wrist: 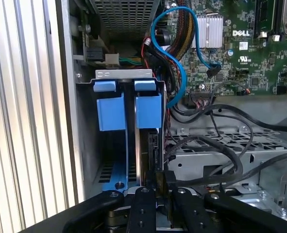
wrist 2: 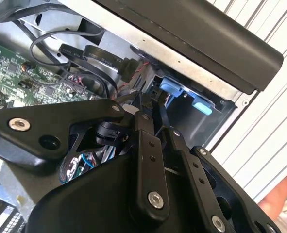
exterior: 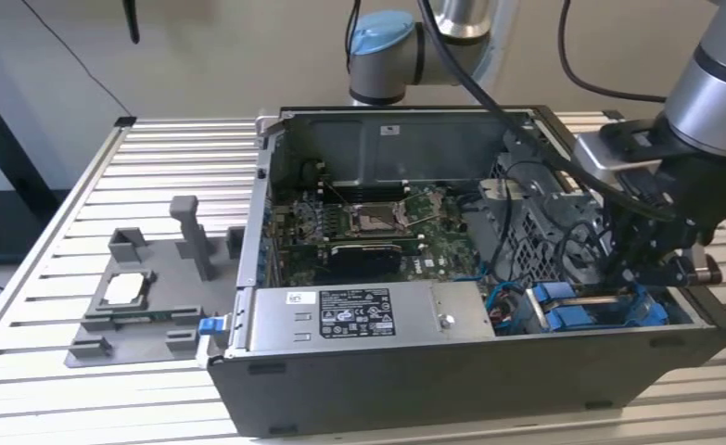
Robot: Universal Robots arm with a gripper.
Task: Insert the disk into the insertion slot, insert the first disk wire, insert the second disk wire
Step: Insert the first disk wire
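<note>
Two carriers (wrist: 148,111), blue, upright side by side in the slot (wrist: 124,74). Disk (wrist: 144,145) sits edge-on in the one nearer the board (wrist: 240,43), seated deep, so insertion looks done. My tool (wrist: 160,188) is narrow, pinched on a small dark plug (wrist: 160,178) right at the disk's exposed edge. I judge it is held low and in line to meet the socket. Blue wire (wrist: 182,77) loops clear beyond.

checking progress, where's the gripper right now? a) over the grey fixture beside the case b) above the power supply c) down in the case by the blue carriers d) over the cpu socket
c: in the exterior view the gripper hangs inside the case, right at the blue carriers in its corner.
</note>
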